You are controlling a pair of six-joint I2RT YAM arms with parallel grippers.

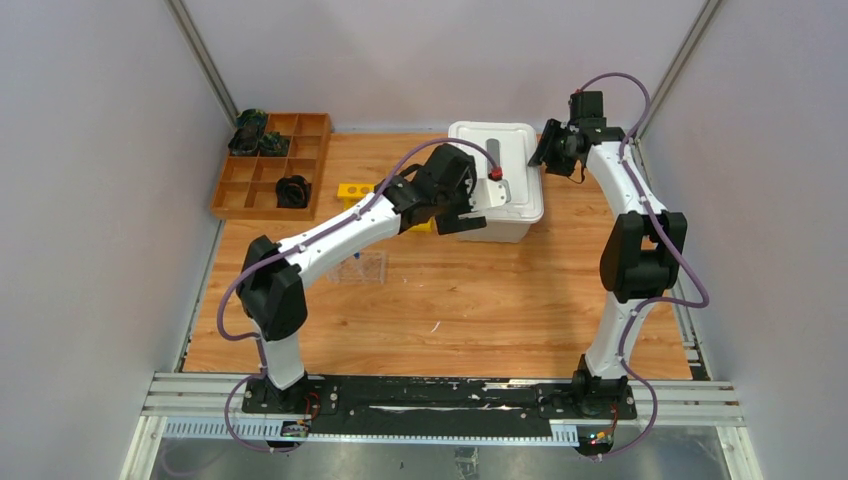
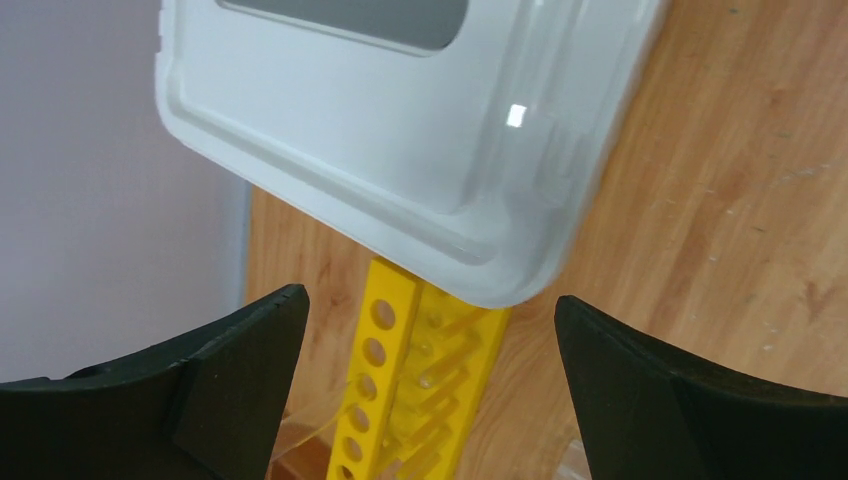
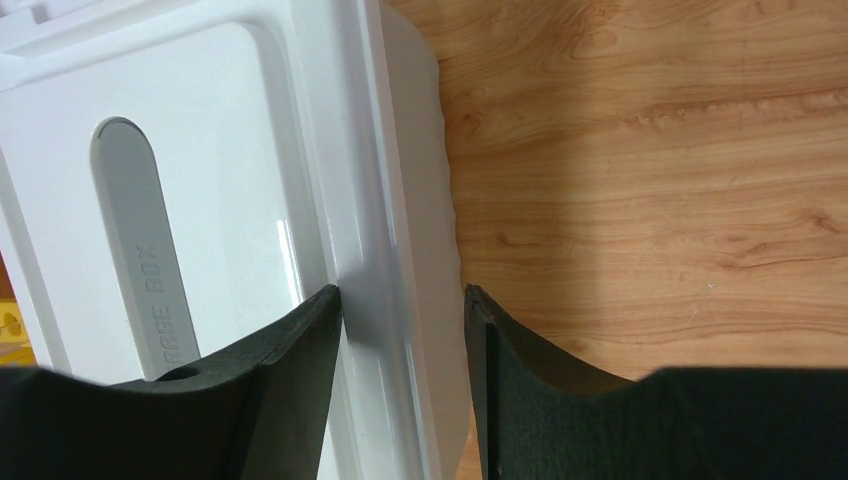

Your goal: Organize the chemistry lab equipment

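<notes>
A white storage box (image 1: 497,200) with its lid (image 1: 492,150) on stands at the back middle of the table. My right gripper (image 1: 548,150) is at its right edge. In the right wrist view the jaws (image 3: 402,290) are closed narrowly on the lid's rim (image 3: 385,200). My left gripper (image 1: 462,205) is open and empty at the box's front-left corner (image 2: 480,260). Below it is a yellow rack (image 2: 385,380) with holes. A clear plastic tube rack (image 1: 362,265) sits under the left arm. Beaker, funnel, dish and triangle are out of view.
A wooden compartment tray (image 1: 262,190) with black objects (image 1: 292,190) stands at the back left. The yellow rack (image 1: 353,190) lies between the tray and the box. A small white scrap (image 1: 435,326) lies mid-table. Grey walls close in on both sides.
</notes>
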